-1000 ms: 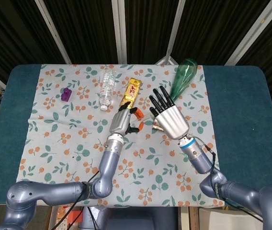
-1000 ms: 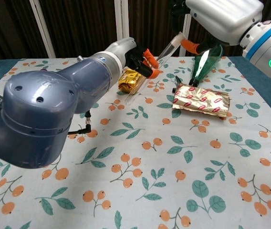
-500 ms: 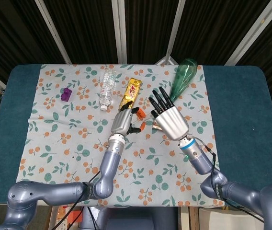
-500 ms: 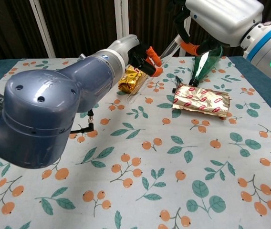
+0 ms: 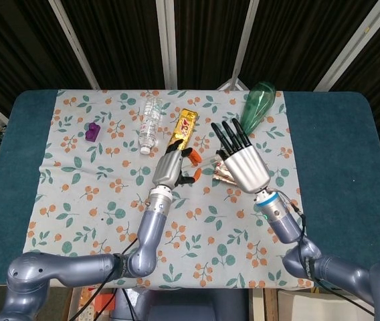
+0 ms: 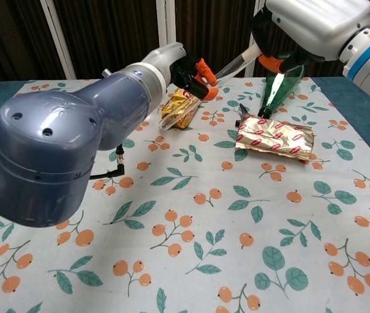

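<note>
Both your hands meet at one clear tube above the middle of the counter.

Your left hand's [image 5: 168, 167] orange-tipped fingers [image 6: 201, 67] pinch the clear tube [image 6: 237, 63] around its middle; the right hand's [image 5: 247, 167] fingers have opened to let go of the capped end, its dark fingers [image 5: 233, 134] spread toward 12 o'clock. The tube hangs in the air between them, off the cloth. Under the right hand lies a silver snack packet [image 6: 276, 138]; at its 12 o'clock a green bottle [image 5: 257, 107]. At 12 o'clock of the left hand lies a gold wrapped bar [image 5: 183, 128], at 11 o'clock a clear water bottle [image 5: 149, 122], and far toward 10 o'clock a purple block [image 5: 93, 131]. Since a second ago your right hand has shifted slightly toward 2 o'clock.
</note>
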`<state>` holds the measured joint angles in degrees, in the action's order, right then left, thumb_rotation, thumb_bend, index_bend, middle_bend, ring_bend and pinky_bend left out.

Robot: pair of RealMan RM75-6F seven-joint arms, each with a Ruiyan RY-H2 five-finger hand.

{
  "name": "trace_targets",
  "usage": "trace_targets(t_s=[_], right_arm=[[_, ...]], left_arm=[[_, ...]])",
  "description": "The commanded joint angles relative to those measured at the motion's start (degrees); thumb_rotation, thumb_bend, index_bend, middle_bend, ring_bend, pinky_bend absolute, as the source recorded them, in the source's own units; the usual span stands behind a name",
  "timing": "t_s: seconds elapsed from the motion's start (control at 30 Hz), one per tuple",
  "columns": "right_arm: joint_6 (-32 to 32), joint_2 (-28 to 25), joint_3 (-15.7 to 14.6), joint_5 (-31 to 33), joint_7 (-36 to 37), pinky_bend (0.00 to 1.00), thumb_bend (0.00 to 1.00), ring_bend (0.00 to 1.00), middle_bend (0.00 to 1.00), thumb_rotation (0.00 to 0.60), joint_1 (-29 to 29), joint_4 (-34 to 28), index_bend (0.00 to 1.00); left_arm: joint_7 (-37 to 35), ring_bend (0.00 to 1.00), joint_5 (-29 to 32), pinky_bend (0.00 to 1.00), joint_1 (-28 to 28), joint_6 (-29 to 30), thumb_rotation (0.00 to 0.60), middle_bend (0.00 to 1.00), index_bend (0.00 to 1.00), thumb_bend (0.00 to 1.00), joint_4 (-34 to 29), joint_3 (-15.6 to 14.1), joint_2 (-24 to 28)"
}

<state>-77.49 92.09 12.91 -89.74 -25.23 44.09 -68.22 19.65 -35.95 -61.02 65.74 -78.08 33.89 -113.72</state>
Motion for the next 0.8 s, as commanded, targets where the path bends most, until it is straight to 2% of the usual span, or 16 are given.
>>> trace_targets(t_s=[0.03,0.43,0.6,0.8], right_arm=[[0.2,-0.6,0.1,0.8,-0.8,0.00,0.43,0.00,0.02,0.600,-0.6,-0.8,0.05],[0.1,-3.2,0.2,3.3,-1.5,0.00,0.43,0.00,0.01,0.600,-3.1,-2.4,0.04],[0.0,-4.1,0.8,4.5,-1.4,0.00,0.43,0.00,0.01,0.600,-3.8,-3.2,0.04],[0.2,-5.0,1.4,5.9,-1.7,0.00,0.43,0.00,0.01,0.600,-4.5,-4.5,0.04]], left_arm=[[0.2,0.06,-0.4,0.00,0.3,0.2,0.600,0.49,0.55,0.60,-0.4,-0.2,0.5],[1.1,0.06,-3.4,0.00,3.7,0.8,0.600,0.49,0.55,0.60,-4.3,-3.7,5.2],[1.9,0.06,-5.9,0.00,5.5,0.4,0.600,0.49,0.55,0.60,-6.6,-7.3,7.6],[3.3,0.06,-9.9,0.00,7.7,-1.6,0.600,0.49,0.55,0.60,-8.9,-13.4,11.0]])
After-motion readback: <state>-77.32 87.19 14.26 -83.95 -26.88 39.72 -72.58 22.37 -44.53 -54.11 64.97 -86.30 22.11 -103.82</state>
